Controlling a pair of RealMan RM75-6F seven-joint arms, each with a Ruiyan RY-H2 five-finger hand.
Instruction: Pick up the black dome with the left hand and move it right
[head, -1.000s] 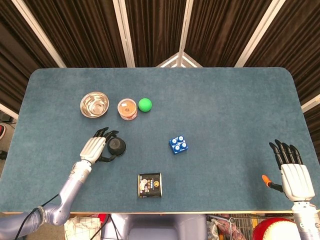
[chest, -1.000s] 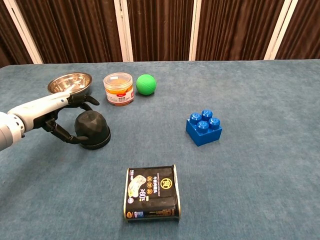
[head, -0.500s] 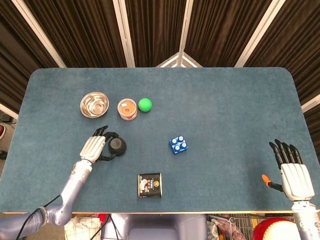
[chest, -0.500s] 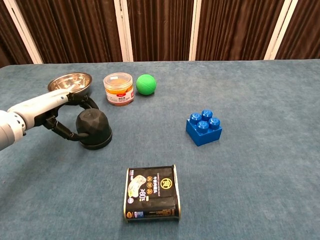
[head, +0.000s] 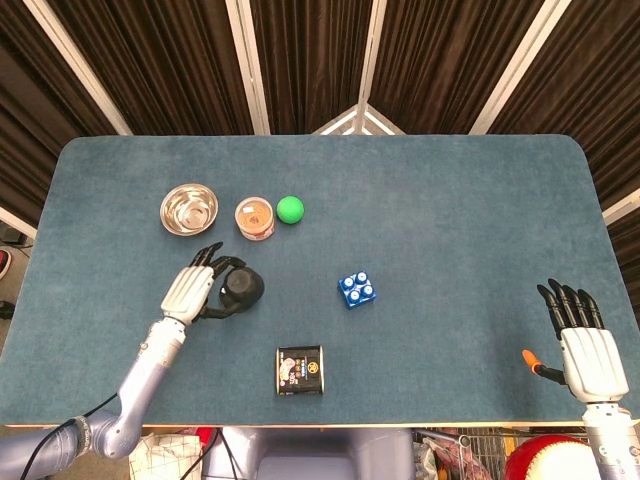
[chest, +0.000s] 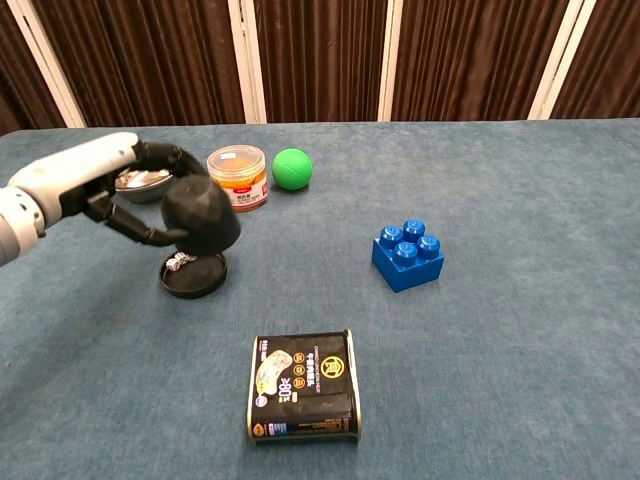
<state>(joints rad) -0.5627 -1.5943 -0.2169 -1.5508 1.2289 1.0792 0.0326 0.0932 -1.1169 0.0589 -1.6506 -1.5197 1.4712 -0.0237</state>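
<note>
Left hand is grasping the black dome, holding it clear above its base disc for carrying right; right hand is raised and released, fingers spread.

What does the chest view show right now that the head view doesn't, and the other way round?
Only the chest view shows the black base disc left on the table under the lifted black dome, with something small and shiny on it. Only the head view shows the right hand, open at the table's near right corner. Both show the left hand holding the dome, plus the steel bowl, orange jar, green ball, blue brick and tin.
</note>
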